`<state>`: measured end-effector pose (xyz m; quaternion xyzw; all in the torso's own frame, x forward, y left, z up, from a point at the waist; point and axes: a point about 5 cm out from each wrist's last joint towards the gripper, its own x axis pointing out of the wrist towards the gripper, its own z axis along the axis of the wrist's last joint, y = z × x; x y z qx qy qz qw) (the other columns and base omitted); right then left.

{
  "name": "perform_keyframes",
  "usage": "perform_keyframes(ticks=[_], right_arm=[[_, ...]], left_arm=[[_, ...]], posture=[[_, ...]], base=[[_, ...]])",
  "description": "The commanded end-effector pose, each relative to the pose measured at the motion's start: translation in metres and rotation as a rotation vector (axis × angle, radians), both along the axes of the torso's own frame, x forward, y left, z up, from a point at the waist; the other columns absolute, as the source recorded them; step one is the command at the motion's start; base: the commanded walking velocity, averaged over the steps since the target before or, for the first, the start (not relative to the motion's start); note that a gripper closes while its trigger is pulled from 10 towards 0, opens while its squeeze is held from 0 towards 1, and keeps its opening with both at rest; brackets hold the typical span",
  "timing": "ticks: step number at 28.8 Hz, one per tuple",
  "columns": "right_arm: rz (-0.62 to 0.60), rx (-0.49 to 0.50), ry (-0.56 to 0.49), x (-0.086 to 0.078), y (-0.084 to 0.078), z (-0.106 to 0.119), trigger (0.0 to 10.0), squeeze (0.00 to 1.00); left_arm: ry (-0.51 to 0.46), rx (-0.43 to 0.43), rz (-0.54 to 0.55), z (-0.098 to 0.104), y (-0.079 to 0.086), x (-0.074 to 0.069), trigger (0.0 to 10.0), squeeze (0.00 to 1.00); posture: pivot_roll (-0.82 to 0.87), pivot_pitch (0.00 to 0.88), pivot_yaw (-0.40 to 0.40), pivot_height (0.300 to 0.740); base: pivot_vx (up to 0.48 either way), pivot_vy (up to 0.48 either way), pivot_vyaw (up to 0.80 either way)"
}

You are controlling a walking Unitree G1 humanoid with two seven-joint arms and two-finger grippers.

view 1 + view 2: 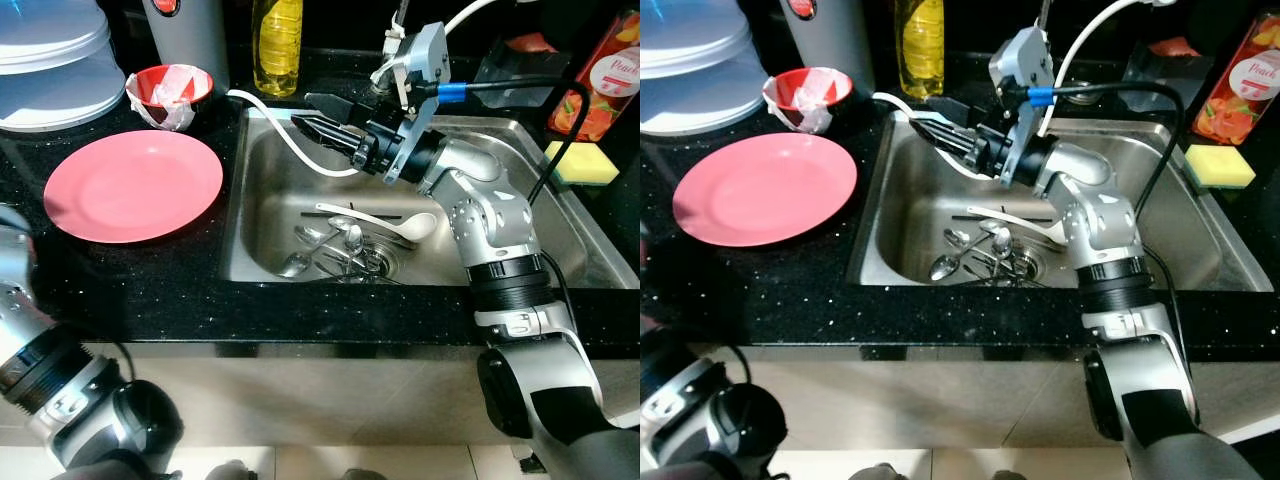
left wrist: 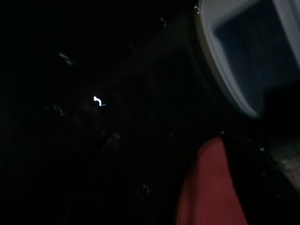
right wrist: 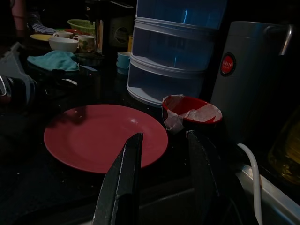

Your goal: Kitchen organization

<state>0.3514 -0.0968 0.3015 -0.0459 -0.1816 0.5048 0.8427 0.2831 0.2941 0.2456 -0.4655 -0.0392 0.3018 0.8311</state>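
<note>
Left eye view: black countertop (image 1: 150, 290), steel sink (image 1: 270, 200)

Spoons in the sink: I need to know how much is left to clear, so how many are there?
At least 4: a white ladle-style spoon across the sink and about three metal spoons piled by the drain; the tangle may hide more.
</note>
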Motion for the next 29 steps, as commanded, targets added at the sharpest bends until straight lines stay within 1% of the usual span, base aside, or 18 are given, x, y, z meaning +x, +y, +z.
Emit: perform_keyframes(ticks=[1, 2, 3, 4, 5, 6, 7, 8, 9, 10, 11, 15, 18, 23, 26, 27, 28, 29], right_arm=[[0.001, 0.004, -0.015, 0.000, -0.001, 0.003, 10.0, 0.00], [0.001, 0.004, -0.016, 0.000, -0.001, 0.003, 10.0, 0.00], [0.002, 0.005, -0.016, 0.001, -0.001, 0.003, 10.0, 0.00], [0.002, 0.005, -0.016, 0.001, -0.001, 0.003, 10.0, 0.00], [0.002, 0.005, -0.016, 0.001, -0.001, 0.003, 10.0, 0.00], [0.002, 0.005, -0.016, 0.001, -0.001, 0.003, 10.0, 0.00], [0.002, 0.005, -0.016, 0.001, -0.001, 0.003, 10.0, 0.00], [0.002, 0.005, -0.016, 0.001, -0.001, 0.003, 10.0, 0.00], [0.001, 0.005, -0.016, 0.001, -0.001, 0.003, 10.0, 0.00], [0.001, 0.005, -0.016, 0.001, -0.001, 0.003, 10.0, 0.00], [0.001, 0.003, -0.015, 0.001, -0.001, 0.003, 10.0, 0.00], [0.004, 0.004, -0.016, 0.001, -0.001, 0.003, 10.0, 0.00], [0.006, 0.005, -0.019, 0.001, 0.000, 0.003, 10.0, 0.00], [0.007, 0.003, -0.021, 0.001, 0.001, 0.004, 10.0, 0.00], [0.007, 0.003, -0.024, 0.001, 0.000, 0.004, 10.0, 0.00], [0.007, 0.003, -0.025, 0.001, 0.000, 0.004, 10.0, 0.00], [0.007, 0.002, -0.026, 0.001, 0.000, 0.004, 10.0, 0.00], [0.007, 0.002, -0.026, 0.001, 0.000, 0.004, 10.0, 0.00]], left_arm=[[0.052, -0.015, -0.086, -0.010, -0.012, 0.003, 10.0, 0.00], [0.078, -0.004, -0.124, -0.014, -0.017, 0.004, 9.4, 0.00], [0.122, 0.027, -0.172, -0.019, -0.023, 0.005, 8.4, 0.00], [0.149, 0.032, -0.204, -0.023, -0.027, 0.005, 7.6, 0.00], [0.149, 0.032, -0.204, -0.023, -0.027, 0.005, 7.6, 0.00], [0.156, 0.017, -0.214, -0.026, -0.030, 0.004, 7.1, 0.00], [0.176, 0.033, -0.214, -0.028, -0.031, 0.002, 4.2, 0.00], [0.176, 0.033, -0.214, -0.028, -0.031, 0.002, 4.2, 0.00], [0.182, 0.041, -0.211, -0.029, -0.031, 0.000, 0.0, 0.00], [0.182, 0.041, -0.211, -0.029, -0.031, 0.000, 0.0, 0.00], [0.163, 0.083, -0.215, -0.026, -0.034, -0.004, 0.0, 0.00], [0.163, 0.085, -0.215, -0.025, -0.034, -0.005, 0.0, 0.00], [0.170, 0.097, -0.181, -0.024, -0.032, -0.007, 0.0, 0.00], [0.147, 0.120, -0.149, -0.018, -0.028, -0.009, 0.0, 0.00], [0.131, 0.299, -0.108, 0.000, -0.025, -0.012, 0.0, 0.00], [0.119, 0.344, -0.104, 0.006, -0.026, -0.012, 0.0, 0.00], [0.079, 0.414, -0.105, 0.017, -0.029, -0.012, 0.0, 0.00], [0.079, 0.414, -0.105, 0.017, -0.029, -0.012, 0.0, 0.00]], posture=[[0.07, 0.076, -0.026, 0.740], [0.07, 0.076, -0.026, 0.740], [0.07, 0.076, -0.026, 0.740], [0.07, 0.076, -0.024, 0.740], [0.07, 0.076, -0.024, 0.740], [0.07, 0.076, -0.024, 0.740], [0.07, 0.076, -0.022, 0.740], [0.07, 0.076, -0.022, 0.740], [0.07, 0.076, -0.021, 0.740], [0.07, 0.076, -0.021, 0.740], [0.07, 0.074, -0.022, 0.740], [0.07, 0.070, -0.021, 0.740], [0.08, 0.067, -0.022, 0.740], [0.08, 0.062, -0.022, 0.740], [0.07, 0.058, -0.021, 0.740], [0.07, 0.058, -0.021, 0.740], [0.07, 0.058, -0.020, 0.740], [0.07, 0.058, -0.020, 0.740]], base=[[0.000, 0.000, 0.00], [0.000, 0.000, 0.00], [0.000, 0.000, 0.00], [0.000, 0.000, 0.00], [0.000, 0.000, 0.00], [0.000, 0.000, 0.00], [0.000, 0.000, 0.00], [0.000, 0.000, 0.00], [0.000, 0.000, 0.00], [0.000, 0.000, 0.00], [0.000, 0.000, 0.00], [0.000, 0.000, 0.00], [0.000, 0.000, 0.00], [0.000, 0.000, 0.00], [0.000, 0.000, 0.00], [0.000, 0.000, 0.00], [0.000, 0.000, 0.00], [0.000, 0.000, 0.00]])
